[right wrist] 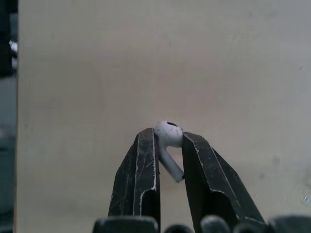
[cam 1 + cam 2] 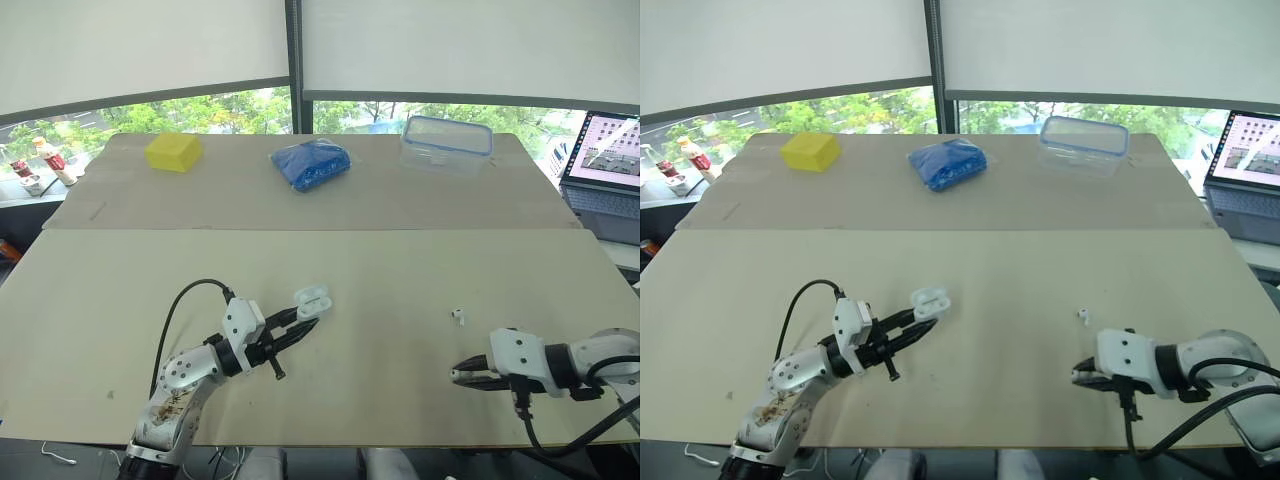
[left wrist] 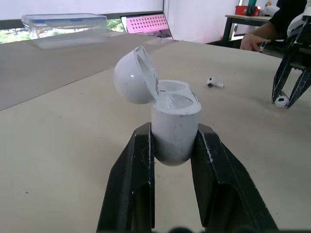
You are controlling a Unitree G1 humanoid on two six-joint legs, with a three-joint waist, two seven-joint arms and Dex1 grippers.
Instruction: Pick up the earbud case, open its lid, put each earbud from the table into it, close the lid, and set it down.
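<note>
**Step in hand (judged):** picking up the first earbud (image 1: 168, 132).

**Earbud case:** clear of the tabletop (image 2: 400, 270) and upright in the left wrist view. Lid (image 3: 133, 75) hinged back, both wells seemingly vacant. Clamped at the lower body between the fingers of the left gripper (image 3: 175, 138).

**First earbud:** pinched at the head between the fingers of the right gripper (image 1: 168, 138), stem slanting back toward the wrist. At or just over the tabletop; cannot tell which. Well apart from the case.

**Second earbud (image 2: 457, 316):** loose on the tabletop, near the right gripper on its far side.

**Handling advice:**
- Lift clear before travelling.
- Turn the stem downward to meet a well.
- Hold the case steady, mouth offered toward the incoming hand.
- Approach from the side away from the raised lid.
- Loosen the pinch only once the stem is seated.

**Risk (judged):** a small, smooth piece, likely to twist in so narrow a pinch.

**Left arm:** bent at the elbow, forearm reaching forward and rightward, fingers level.

**Right arm:** forearm nearly level along the near edge, pointing leftward, fingers low.
</note>
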